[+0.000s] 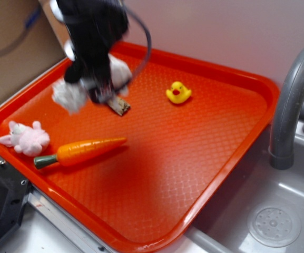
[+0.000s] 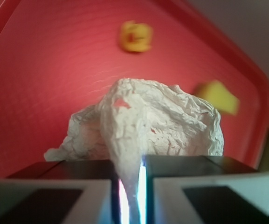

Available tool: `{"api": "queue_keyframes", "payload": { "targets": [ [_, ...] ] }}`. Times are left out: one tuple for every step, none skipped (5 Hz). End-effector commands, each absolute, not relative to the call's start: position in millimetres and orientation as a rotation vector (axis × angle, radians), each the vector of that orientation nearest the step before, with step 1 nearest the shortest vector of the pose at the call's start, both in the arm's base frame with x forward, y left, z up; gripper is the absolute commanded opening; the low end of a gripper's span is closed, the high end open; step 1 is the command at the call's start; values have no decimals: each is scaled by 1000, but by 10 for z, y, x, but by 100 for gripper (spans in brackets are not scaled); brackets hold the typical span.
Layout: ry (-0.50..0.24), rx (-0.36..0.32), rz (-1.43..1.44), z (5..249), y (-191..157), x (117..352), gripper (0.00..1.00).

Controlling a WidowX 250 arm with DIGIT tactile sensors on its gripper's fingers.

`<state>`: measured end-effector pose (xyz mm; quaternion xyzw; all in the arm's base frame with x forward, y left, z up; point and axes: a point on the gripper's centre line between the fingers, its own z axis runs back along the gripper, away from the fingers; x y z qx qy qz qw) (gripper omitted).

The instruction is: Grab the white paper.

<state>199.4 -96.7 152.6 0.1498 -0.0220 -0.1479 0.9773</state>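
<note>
- You had the gripper [image 2: 130, 186] closed on the white paper [image 2: 143, 123], at the far left of the red tray [image 1: 236, 153]
- The grab looked done; perhaps only lifting remained for you

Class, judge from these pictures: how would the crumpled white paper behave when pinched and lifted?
The white paper looks creased and thin, so probably light and floppy. The claw pinches one fold, so the rest may sag. It likely won't roll.

The gripper [image 2: 130, 186] points downward, jaws nearly together, pinching the white paper [image 2: 143, 121] that bulges beyond its fingertips.
</note>
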Motion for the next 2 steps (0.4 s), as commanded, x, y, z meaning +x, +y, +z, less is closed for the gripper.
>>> {"api": "queue_keyframes", "payload": {
  "targets": [
    [-193, 285, -37, 2179, -815, 1643, 0],
    [-156, 228, -40, 2165, -774, 1718, 0]
  ]
}}
